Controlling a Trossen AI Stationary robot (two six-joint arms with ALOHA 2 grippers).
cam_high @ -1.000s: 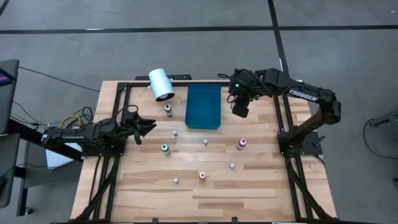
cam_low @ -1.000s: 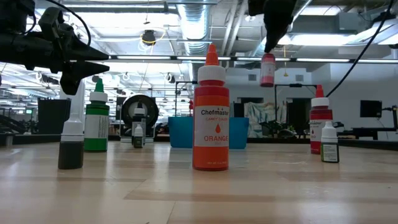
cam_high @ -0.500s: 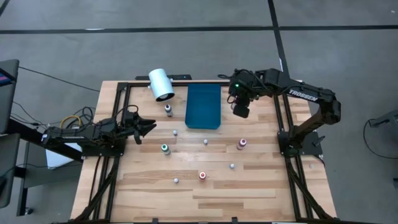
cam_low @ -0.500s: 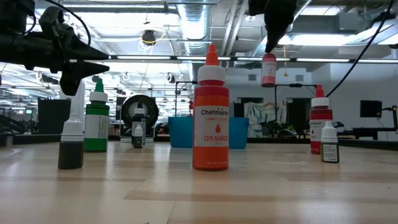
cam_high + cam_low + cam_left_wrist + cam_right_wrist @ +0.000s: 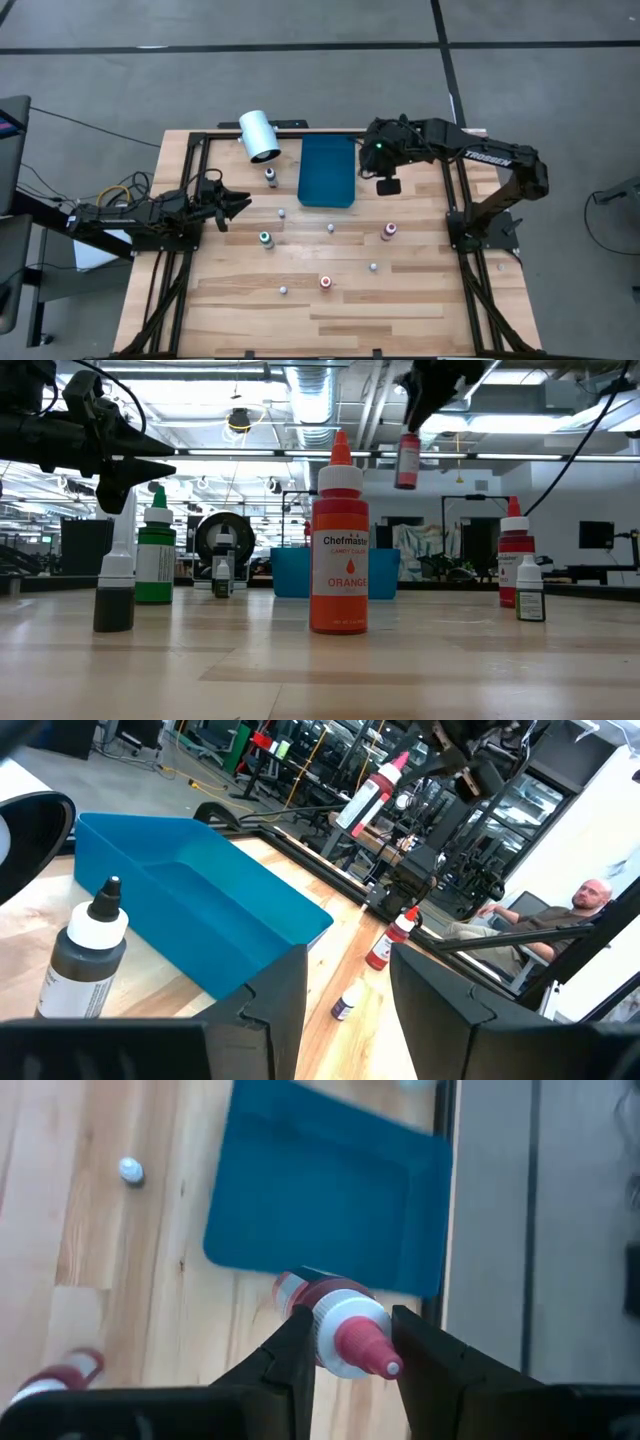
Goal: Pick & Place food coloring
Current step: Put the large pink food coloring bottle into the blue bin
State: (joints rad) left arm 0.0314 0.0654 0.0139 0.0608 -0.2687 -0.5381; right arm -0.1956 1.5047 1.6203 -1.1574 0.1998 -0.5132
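Red-capped small food coloring bottle [image 5: 335, 1323] clamped in your right gripper [image 5: 345, 1342], airborne just beside blue rectangular tray [image 5: 327, 170], not yet over it. Tray shows nothing inside; no bottle placed yet. Orange-labelled bottle [image 5: 339, 550], green one [image 5: 154, 555], others wait on wooden table [image 5: 400, 290]. Left gripper [image 5: 236, 205] idle, fingers apart.

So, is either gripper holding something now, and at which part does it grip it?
The right gripper holds a red food coloring bottle by its neck, just under the cap, above the table. The left gripper holds nothing.
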